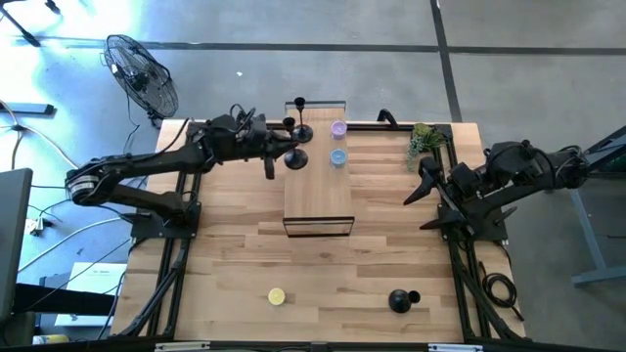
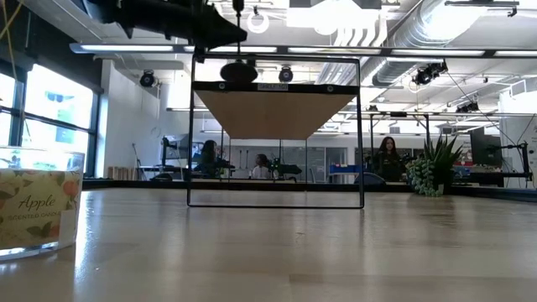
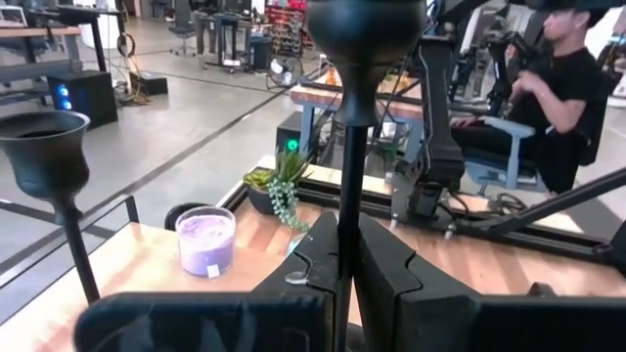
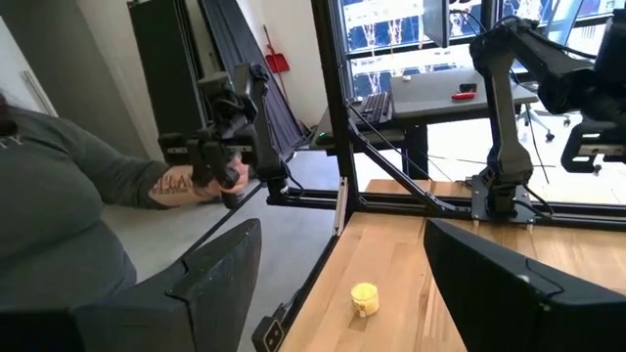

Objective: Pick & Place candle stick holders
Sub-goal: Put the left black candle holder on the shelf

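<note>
A pale wooden table (image 1: 225, 254) stands in a large workshop with a grey floor. A raised wooden shelf (image 1: 318, 200) on a thin black frame sits in its middle.

The left arm reaches over the far end of this shelf. The left gripper (image 1: 282, 154) is closed on the thin stem of a candle stick holder (image 3: 352, 59), which it holds just above the shelf top. A second holder (image 1: 300, 117) already stands near it, beside a purple candle (image 1: 338, 128) and a blue candle (image 1: 337, 157).

I judge this is the placing step: next the holder must come down upright and be released. There is little room between the standing holder and the candles.

The right gripper (image 1: 430, 191) waits with fingers apart at the table's right edge.

A third holder (image 1: 401, 300) lies at the near edge, and a small yellow candle (image 1: 277, 295) is well apart from it.
</note>
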Tool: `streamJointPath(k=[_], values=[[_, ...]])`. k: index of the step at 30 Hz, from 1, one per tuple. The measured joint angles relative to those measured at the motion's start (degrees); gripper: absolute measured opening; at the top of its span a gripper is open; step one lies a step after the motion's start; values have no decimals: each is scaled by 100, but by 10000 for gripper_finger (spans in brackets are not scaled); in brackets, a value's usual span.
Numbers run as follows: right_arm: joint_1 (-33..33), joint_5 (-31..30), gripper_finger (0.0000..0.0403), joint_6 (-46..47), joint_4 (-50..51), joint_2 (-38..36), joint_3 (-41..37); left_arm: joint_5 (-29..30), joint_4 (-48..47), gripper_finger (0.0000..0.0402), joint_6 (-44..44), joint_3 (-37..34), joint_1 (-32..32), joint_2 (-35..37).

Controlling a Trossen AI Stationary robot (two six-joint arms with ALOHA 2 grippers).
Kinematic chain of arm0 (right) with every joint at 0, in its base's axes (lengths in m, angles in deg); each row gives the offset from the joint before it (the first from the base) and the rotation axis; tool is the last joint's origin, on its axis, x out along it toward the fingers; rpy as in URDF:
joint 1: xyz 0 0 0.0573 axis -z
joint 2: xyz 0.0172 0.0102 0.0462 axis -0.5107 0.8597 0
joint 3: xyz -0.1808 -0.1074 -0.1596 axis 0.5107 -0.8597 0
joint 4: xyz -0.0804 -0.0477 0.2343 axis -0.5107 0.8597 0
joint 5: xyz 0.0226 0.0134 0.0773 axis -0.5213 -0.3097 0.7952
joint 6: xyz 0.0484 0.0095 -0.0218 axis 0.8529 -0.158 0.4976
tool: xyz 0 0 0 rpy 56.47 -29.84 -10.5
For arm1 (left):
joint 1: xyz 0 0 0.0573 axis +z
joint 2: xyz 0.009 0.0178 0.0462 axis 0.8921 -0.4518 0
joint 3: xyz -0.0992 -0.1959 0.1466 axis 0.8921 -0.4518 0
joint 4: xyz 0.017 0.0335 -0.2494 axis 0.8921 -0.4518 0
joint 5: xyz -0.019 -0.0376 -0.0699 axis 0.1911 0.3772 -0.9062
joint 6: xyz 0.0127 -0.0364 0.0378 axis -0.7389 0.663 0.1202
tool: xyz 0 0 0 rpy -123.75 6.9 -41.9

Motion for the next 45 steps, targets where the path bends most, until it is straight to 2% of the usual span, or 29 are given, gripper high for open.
streamJointPath(k=[12, 23, 33, 45], values=[[2, 0, 281, 0, -1, 0, 0, -150, 277, 8, -200, 0, 45, -527], [1, 1, 281, 0, 34, 0, 0, -588, 460, 8, -10, 0, 417, -539], [0, -55, 281, 0, 37, 0, 0, -601, 1858, 8, 319, -739, 411, -732], [1, -173, 281, 99, -1, 2, 0, -595, 1752, 8, 136, -780, 411, -829]])
